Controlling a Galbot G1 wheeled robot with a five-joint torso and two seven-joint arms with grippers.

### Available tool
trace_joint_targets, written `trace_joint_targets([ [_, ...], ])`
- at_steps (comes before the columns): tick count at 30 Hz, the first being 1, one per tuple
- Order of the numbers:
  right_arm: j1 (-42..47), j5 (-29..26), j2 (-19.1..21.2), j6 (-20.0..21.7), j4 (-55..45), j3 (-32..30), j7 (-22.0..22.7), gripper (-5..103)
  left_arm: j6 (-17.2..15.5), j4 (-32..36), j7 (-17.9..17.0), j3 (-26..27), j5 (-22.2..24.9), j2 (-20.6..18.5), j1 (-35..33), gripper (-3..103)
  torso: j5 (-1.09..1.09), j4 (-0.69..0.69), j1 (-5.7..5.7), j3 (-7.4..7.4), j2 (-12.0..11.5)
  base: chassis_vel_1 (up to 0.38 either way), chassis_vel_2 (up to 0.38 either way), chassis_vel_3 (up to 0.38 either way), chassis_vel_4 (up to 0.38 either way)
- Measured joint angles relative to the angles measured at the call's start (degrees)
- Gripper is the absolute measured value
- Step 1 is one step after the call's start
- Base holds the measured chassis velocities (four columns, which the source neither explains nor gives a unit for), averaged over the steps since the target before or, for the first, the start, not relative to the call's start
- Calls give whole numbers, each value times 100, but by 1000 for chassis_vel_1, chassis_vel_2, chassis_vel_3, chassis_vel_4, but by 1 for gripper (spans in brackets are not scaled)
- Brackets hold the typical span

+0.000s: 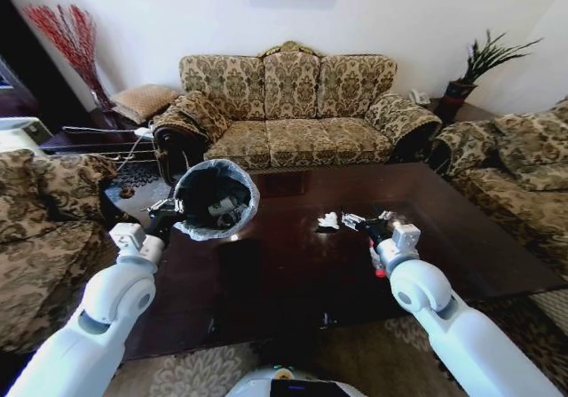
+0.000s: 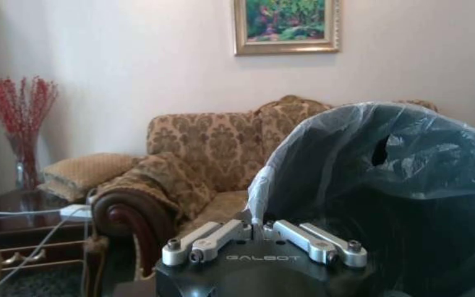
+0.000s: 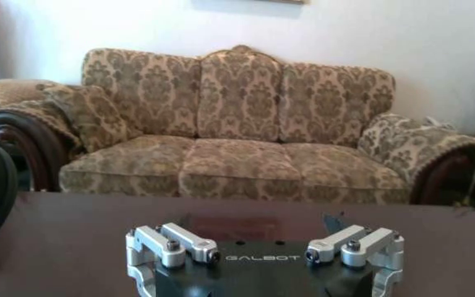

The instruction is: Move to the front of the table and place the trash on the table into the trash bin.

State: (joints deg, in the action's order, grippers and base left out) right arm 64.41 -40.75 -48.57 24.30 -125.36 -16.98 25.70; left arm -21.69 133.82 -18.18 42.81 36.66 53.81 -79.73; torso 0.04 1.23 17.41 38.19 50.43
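Trash (image 1: pixel 329 221) left on the table (image 1: pixel 293 273) is a small white crumpled paper just left of the right gripper (image 1: pixel 366 226), w/ a bit of red showing by the right wrist; what that red bit is can't be told. The right gripper hangs low over the table w/ its fingers (image 3: pixel 171 244) spread apart, holding nothing. The left gripper (image 1: pixel 167 208) is clenched on the rim of the trash bin (image 1: pixel 216 199), which is tilted so its mouth faces up and back toward the robot. To do this step well, the right arm should likely go slow, come down right over the paper, squeeze soft, & not push it away. The bin has a pale thin liner, is black inside, & already has some pale bits in it.
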Motion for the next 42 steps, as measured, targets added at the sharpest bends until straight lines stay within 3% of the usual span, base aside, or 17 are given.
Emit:
trace_joint_targets([
  [15,169,98,-287,-80,455,18,-137,100,-3,187,3,8,-17,106,-125,1,-3,0,0,0,-1,-298,-313,300,314],
  [19,259,223,-361,-222,673,-34,-359,100,-15,226,9,8,-54,159,-164,1,3,-2,0,0,-1,-146,-170,132,101],
  [21,368,365,-428,-447,866,-88,-729,100,-54,236,63,14,-229,201,-196,1,0,-2,0,0,-1,-4,-42,10,3],
  [25,481,418,-529,-609,1013,-119,-1147,100,-80,231,126,45,-451,272,-230,1,-18,3,0,0,-1,10,21,-6,-6],
  [27,510,398,-609,-683,1085,-41,-1220,100,-83,217,138,48,-563,341,-241,1,-6,6,0,0,-1,93,94,-18,-23],
  [36,414,506,-990,-898,1553,591,-1284,100,3,179,255,27,-953,713,-392,1,-3,-3,0,-1,0,19,24,0,6],
  [42,105,789,-1160,-974,1961,976,-1108,100,35,166,279,-31,-1031,774,-402,1,-6,4,0,0,-1,36,50,51,58],
])
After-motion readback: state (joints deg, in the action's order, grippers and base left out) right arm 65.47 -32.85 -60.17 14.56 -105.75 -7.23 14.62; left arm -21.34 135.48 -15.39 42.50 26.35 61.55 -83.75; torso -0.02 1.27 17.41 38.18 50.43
